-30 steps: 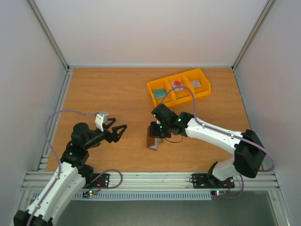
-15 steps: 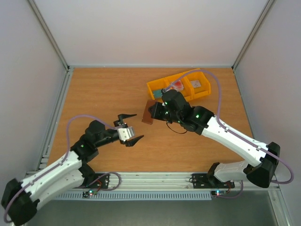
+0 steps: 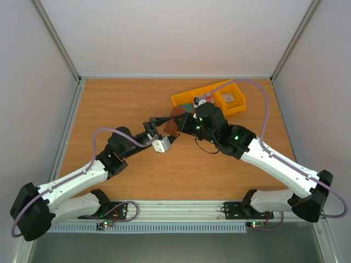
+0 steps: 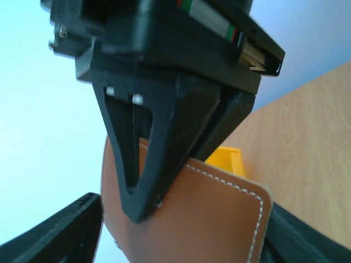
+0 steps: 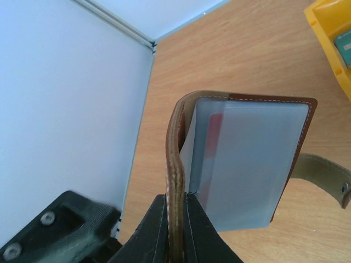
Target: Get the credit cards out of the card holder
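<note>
- Two grippers meet above the middle of the table (image 3: 109,104), a little toward its far edge and right side.
- Nearest, the left gripper (image 3: 163,131) has its jaws spread wide. The free end of the card holder (image 3: 173,123) lies between its fingers (image 4: 55,235); whether they touch it cannot be told.
- The card holder is brown leather with pale stitching along its rim. It is folded open, showing a grey-blue translucent pocket inside and an olive-brown snap tab (image 5: 324,174) hanging off one side.
- One red credit card (image 5: 214,137) shows through the pocket, tucked beside the fold.
- Held clear of the table and standing on edge, the holder runs crosswise between the two grippers.
- The right gripper's jaws are clamped tight on the leather at the fold.
- Just beyond, toward the far right corner, sits the yellow bin (image 3: 179,99). Its right-end compartment holds a pale square (image 3: 228,97), and the middle one holds a red-and-white item (image 3: 206,98), partly hidden by the right arm. A teal item (image 5: 345,44) also lies inside; which compartment cannot be told.
</note>
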`<control>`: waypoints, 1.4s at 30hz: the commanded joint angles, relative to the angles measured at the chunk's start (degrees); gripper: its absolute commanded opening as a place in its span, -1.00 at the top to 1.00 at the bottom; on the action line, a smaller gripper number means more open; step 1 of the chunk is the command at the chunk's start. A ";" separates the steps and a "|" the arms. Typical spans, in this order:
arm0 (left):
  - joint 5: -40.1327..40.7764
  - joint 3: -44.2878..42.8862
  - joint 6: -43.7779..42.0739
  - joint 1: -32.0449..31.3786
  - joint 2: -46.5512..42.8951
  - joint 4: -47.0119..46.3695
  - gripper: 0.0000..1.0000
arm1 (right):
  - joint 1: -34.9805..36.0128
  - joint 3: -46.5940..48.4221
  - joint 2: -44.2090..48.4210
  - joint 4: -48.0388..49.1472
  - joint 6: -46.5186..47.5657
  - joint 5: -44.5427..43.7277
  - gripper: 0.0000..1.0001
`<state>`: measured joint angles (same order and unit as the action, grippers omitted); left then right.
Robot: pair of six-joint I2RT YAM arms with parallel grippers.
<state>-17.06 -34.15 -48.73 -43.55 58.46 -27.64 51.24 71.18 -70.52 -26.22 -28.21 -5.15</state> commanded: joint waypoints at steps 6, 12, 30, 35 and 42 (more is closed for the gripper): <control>0.87 -2.62 -3.81 -0.71 0.80 -2.89 0.50 | 0.44 0.23 2.10 2.95 -1.11 1.25 0.97; 3.21 -1.29 -7.96 -0.45 0.68 -4.36 0.30 | 0.44 0.09 2.49 3.62 -2.11 1.47 0.98; 8.93 -6.08 2.25 4.72 -3.41 5.11 1.00 | 0.35 0.75 3.11 6.48 5.83 2.06 0.42; 8.50 -13.40 39.47 9.50 -8.10 26.01 1.00 | 0.11 5.69 5.63 -0.62 26.35 5.33 -0.40; -9.01 -8.28 79.52 14.01 -18.83 18.09 0.99 | -2.20 0.20 10.43 6.66 34.46 21.00 -0.61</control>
<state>-16.49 -44.88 1.45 -29.82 45.08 -5.08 49.98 73.76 -61.78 -23.27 -1.63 5.15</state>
